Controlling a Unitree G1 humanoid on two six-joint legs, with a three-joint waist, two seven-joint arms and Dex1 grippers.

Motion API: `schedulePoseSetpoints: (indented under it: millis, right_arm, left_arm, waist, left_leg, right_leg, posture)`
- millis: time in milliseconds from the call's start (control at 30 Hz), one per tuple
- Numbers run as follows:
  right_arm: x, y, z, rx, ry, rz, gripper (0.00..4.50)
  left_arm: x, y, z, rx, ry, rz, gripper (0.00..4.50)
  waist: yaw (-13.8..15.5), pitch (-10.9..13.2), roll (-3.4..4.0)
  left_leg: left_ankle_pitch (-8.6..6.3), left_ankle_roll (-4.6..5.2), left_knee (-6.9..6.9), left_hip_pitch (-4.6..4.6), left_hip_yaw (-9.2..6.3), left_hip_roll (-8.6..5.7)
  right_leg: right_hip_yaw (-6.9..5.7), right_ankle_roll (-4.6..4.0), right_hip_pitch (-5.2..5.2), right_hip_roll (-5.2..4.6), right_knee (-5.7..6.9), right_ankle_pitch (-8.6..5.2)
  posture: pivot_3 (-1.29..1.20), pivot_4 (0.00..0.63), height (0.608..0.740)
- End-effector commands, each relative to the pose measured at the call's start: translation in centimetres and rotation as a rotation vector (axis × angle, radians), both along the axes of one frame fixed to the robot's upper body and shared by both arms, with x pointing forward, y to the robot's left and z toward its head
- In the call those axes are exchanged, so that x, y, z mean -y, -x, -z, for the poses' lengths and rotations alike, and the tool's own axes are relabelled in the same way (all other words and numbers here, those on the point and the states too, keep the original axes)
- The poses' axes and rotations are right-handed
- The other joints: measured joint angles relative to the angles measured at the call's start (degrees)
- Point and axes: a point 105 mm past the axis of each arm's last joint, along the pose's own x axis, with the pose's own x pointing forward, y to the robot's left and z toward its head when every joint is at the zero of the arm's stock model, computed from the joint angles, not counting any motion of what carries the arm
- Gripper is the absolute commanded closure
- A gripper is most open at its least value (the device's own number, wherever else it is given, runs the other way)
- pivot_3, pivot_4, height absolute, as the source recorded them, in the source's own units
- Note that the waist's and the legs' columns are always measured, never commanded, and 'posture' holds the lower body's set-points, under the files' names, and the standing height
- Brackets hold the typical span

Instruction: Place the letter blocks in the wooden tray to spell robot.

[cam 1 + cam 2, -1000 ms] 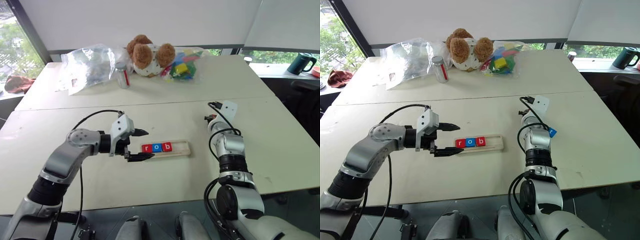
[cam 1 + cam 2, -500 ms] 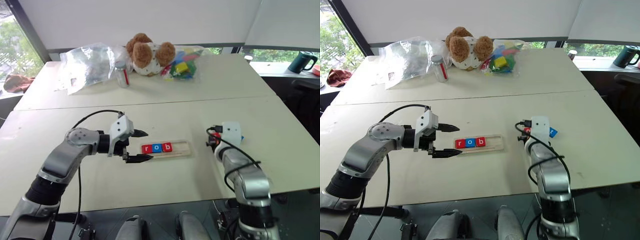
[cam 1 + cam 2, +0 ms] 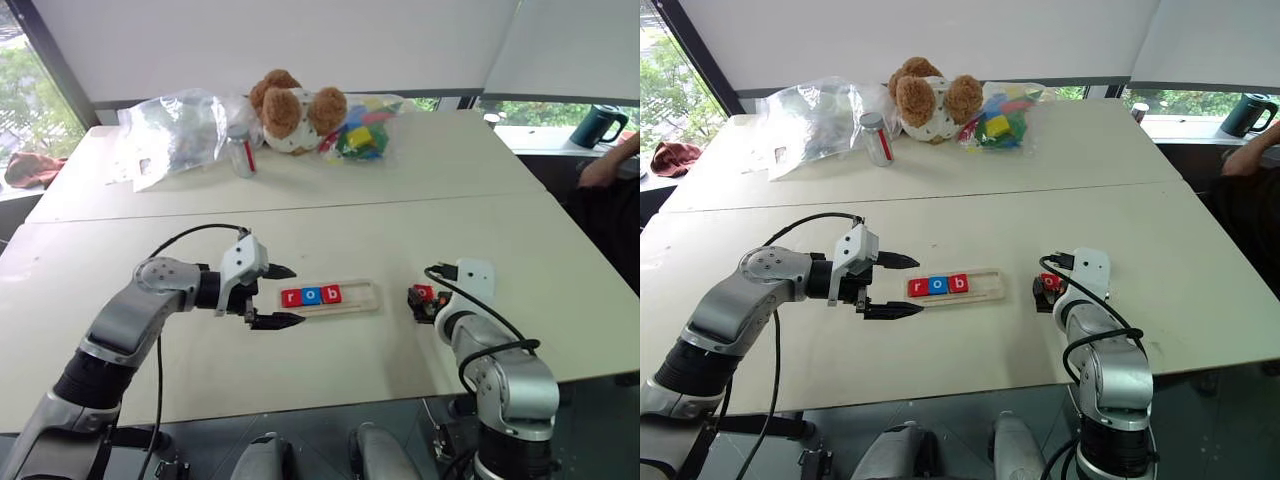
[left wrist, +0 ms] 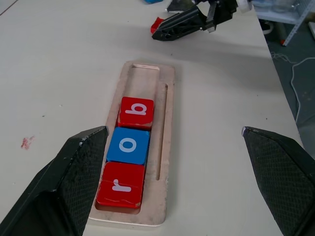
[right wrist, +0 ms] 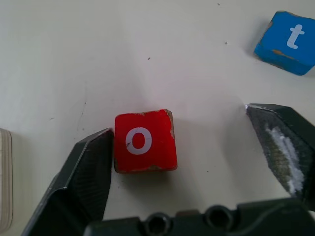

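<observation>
Broad pale table (image 3: 330,230) under a window wall with white blinds. Along the far edge from the wooden tray (image 3: 357,296): crumpled clear plastic bag (image 3: 180,128), small jar (image 3: 241,152), brown teddy bear (image 3: 298,108), bag of coloured toy blocks (image 3: 360,135). Dark mug (image 3: 591,126) on a side ledge, well apart from the tray.

Long, narrow, pale wood, lying flat on the table's near half, raised rails along its length. Three letter tiles seated at the end nearest the left gripper (image 3: 276,296): red r (image 4: 121,185), blue o (image 4: 129,145), red b (image 4: 136,111); other end bare. Left gripper released, jaws wide, just off that filled end.

Beyond the bare end, right gripper (image 5: 197,162) spread wide around a red o tile (image 5: 144,140), one finger (image 5: 86,174) touching its side. Blue t tile (image 5: 289,42) just past it, apart.
</observation>
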Motion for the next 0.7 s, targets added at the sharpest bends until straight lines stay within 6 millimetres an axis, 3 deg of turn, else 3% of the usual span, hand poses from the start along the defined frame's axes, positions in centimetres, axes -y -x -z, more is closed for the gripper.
schedulePoseSetpoints:
  millis: [33, 67, 133, 167, 233, 433, 700]
  right_arm:
    - [-0.4, -0.3, -1.2, 0.024, -0.006, -0.118, 0.06]
    - [-0.5, -0.7, -2.2, 0.061, -0.003, -0.164, 0.06]
    - [-1.4, -2.0, -4.9, 0.186, 0.137, -0.412, 0.06]
    - [-2.0, -2.1, -5.3, 0.213, 0.215, -0.566, 0.06]
    - [-1.8, -1.7, -4.8, 0.177, 0.192, -0.784, 0.06]
    - [2.8, -1.7, -3.3, 0.08, 0.211, -1.137, 0.06]
    - [5.7, -2.8, -2.2, -0.054, 0.269, -1.297, 0.06]
  left_arm:
    - [-0.8, -0.1, -1.1, 0.049, -0.008, -0.012, 0.0]
    - [-1.1, -0.2, -1.2, 0.05, -0.007, -0.016, 0.0]
    - [-1.6, -0.4, -1.6, 0.055, -0.006, -0.022, 0.0]
    - [-1.8, -0.6, -1.7, 0.064, -0.006, -0.028, 0.0]
    - [-2.0, -0.7, -1.7, 0.065, -0.015, -0.029, 0.0]
    - [-2.6, -0.7, -1.6, 0.067, -0.051, -0.019, 0.0]
    - [-3.8, -0.5, -1.2, 0.053, -0.06, -0.088, 0.0]
  waist:
    - [0.13, 0.01, 0.01]
    - [0.17, 0.02, 0.02]
    - [0.19, 0.12, 0.14]
    - [0.17, 0.15, 0.19]
    - [0.37, 0.15, 0.12]
    - [1.42, 0.18, 0.06]
    - [1.63, 0.19, 0.08]
  left_leg:
    - [0.0, 0.0, -0.01, 0.0, 0.0, 0.0]
    - [0.0, 0.0, -0.01, -0.01, 0.0, 0.0]
    - [0.0, 0.01, 0.0, -0.04, 0.02, -0.02]
    - [-0.01, 0.03, 0.02, -0.04, 0.06, -0.09]
    - [-0.05, 0.1, 0.03, -0.04, 0.09, -0.1]
    - [-0.11, 0.2, 0.04, -0.04, 0.11, -0.03]
    - [-0.11, 0.19, 0.1, -0.02, 0.14, 0.02]
  right_leg:
    - [-0.01, 0.0, 0.0, 0.0, 0.0, 0.0]
    - [-0.01, 0.0, 0.0, 0.0, -0.01, 0.0]
    - [-0.01, 0.0, 0.0, -0.02, -0.07, 0.0]
    - [-0.02, 0.0, 0.0, -0.06, -0.09, 0.0]
    - [-0.08, 0.01, 0.06, -0.03, -0.17, 0.0]
    - [-0.13, 0.03, 0.16, 0.08, -0.32, -0.01]
    - [-0.02, 0.02, 0.11, -0.03, -0.24, -0.01]
  posture:
    - [0.0, 0.15, 0.74]
    - [0.0, 0.15, 0.74]
    - [0.0, 0.15, 0.74]
    - [0.0, 0.15, 0.74]
    - [0.0, 0.15, 0.74]
    - [0.0, 0.15, 0.74]
    - [0.0, 0.15, 0.74]
